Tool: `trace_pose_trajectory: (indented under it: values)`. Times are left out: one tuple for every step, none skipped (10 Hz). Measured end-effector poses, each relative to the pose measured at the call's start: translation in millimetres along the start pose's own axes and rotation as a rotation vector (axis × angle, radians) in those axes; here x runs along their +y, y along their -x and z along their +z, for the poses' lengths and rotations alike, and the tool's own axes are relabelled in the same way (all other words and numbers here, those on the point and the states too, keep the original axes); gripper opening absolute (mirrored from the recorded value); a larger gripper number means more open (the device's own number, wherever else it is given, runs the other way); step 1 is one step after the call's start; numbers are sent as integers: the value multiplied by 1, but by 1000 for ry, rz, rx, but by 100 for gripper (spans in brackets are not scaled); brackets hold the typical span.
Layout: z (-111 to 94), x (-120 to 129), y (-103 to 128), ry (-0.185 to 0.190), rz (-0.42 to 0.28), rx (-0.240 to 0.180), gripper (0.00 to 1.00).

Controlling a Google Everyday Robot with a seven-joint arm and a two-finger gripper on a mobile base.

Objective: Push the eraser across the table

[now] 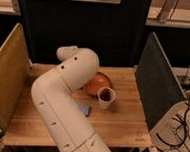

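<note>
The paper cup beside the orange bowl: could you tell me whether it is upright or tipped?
Upright: the paper cup stands on the table, dark mouth facing up, beside the orange bowl. The claw is hidden behind the arm.

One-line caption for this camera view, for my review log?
White arm bends over the wooden table, hiding its gripper; an orange bowl and a cup stand beside it.

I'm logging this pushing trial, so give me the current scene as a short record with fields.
surface: light-brown wooden plank table
objects: orange round bowl; small white cup with dark inside, in front of the bowl, apparently touching it; small blue-grey flat item beside the arm
arm: white robot arm, bent over the table's left half
gripper: gripper hidden behind the arm
surroundings: yellow panel left, dark panel right
</note>
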Motion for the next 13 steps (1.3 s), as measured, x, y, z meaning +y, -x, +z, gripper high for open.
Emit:
trace_pose_trajectory:
  values:
    - [5,15,0,16,-40,15,0]
    - [7,28,1,27,-76,26,0]
    - [9,39,1,32,-108,37,0]
    - [13,56,3,38,-160,52,0]
    - [14,69,4,43,-201,59,0]
    - [14,77,3,45,-226,63,0]
    - [14,84,2,41,-250,68,0]
    - [10,82,3,19,-252,62,0]
    - [0,75,2,-7,-221,44,0]
    - [-32,48,8,-50,-134,-28,0]
    - [-71,15,9,-96,-41,-106,0]
    - [-119,-23,1,-133,73,-206,0]
    - [-151,-44,-6,-145,152,-272,0]
